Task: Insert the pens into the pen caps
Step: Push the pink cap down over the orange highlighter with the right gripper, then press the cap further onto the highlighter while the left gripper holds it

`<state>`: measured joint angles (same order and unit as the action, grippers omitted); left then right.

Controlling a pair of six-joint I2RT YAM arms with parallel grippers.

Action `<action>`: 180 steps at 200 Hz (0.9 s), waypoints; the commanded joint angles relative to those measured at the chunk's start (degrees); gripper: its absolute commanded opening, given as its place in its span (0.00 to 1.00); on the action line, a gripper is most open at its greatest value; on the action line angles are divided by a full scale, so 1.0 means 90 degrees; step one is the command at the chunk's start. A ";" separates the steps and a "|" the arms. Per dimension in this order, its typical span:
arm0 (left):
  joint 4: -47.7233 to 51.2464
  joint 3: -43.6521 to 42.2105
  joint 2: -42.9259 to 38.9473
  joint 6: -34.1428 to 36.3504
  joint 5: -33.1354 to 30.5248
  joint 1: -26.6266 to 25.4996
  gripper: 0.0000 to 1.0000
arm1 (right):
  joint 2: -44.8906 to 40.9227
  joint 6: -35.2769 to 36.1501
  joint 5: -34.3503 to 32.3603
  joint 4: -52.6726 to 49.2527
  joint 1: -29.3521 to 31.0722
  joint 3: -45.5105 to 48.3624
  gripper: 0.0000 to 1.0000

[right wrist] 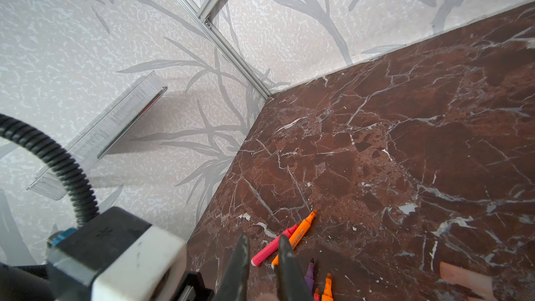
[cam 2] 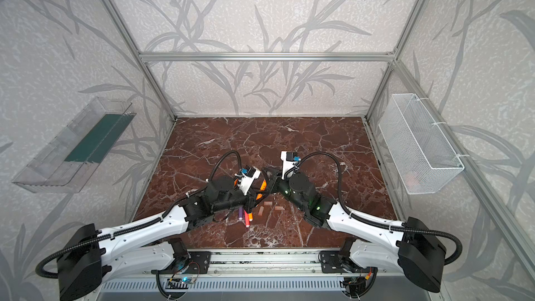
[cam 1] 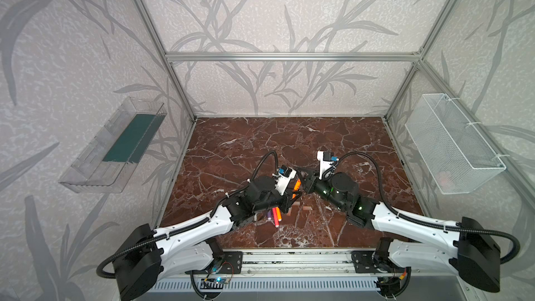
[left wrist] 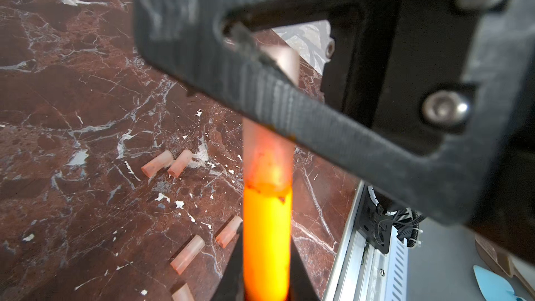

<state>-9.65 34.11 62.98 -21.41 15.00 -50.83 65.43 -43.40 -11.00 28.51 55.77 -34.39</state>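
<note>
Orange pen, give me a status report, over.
Left gripper shut on orange pen. Right gripper shut on cap, cap partly over pen tip. Spare caps lie on table, out of the way.

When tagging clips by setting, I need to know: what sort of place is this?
Probably a robot test cell, not a home: a metal frame walled with printed panels encloses a marble-look tabletop, and a left arm and a right arm are mounted on a rail at its front edge.
</note>
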 commanded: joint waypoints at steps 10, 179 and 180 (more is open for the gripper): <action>-0.0197 0.0780 -0.0142 0.0403 -0.1592 0.0196 0.00 | 0.0375 -0.0267 0.0251 -0.0759 0.0753 0.0105 0.00; -0.0354 0.0827 -0.0201 0.0278 -0.0785 0.1136 0.00 | 0.0205 -0.0170 -0.0199 0.0017 0.1563 0.0583 0.00; -0.0359 0.0818 -0.0201 0.0283 -0.0806 0.1136 0.00 | 0.0213 -0.0199 -0.0211 -0.0003 0.1584 0.0571 0.00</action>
<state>0.38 37.89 62.70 -13.87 24.58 -46.06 67.68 -41.12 -21.10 41.95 62.74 -29.74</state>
